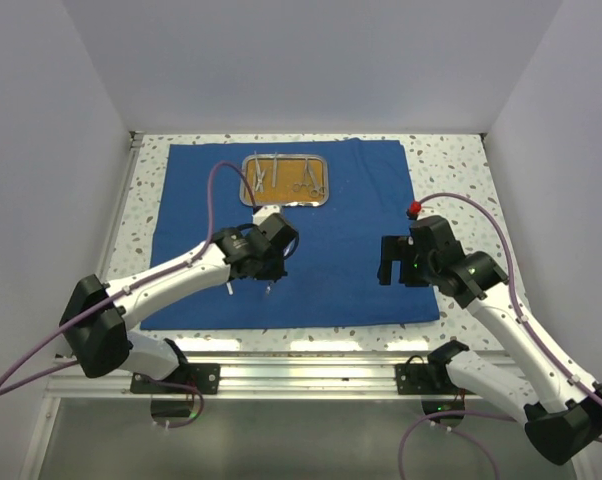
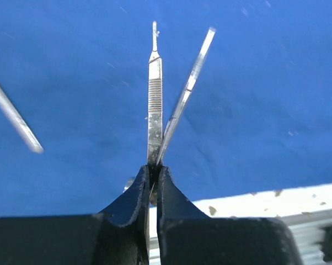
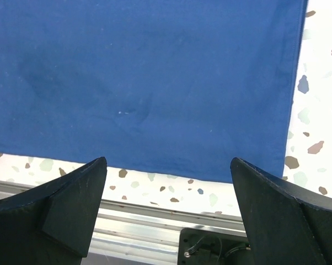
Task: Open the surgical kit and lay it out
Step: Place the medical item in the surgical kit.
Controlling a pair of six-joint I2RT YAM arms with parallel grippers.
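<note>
Left gripper (image 2: 153, 176) pinches thin silvery steel scalpel handle and another thin steel tool, crossed at the fingers, tips at 12 o'clock; right gripper (image 3: 167, 163) open, empty. Likely light, stiff, slippery: hold the ribbed shank.

A robotics lab cell is indicated: a speckled tabletop (image 1: 451, 170) is boxed in by white walls (image 1: 41, 150). A left arm (image 1: 171, 270) and a right arm (image 1: 521, 340) are bolted to an aluminium rail (image 1: 311, 375), purple cables (image 1: 209, 200) are trailed from them, and a blue cloth wrap (image 1: 361, 270) is spread on top
</note>
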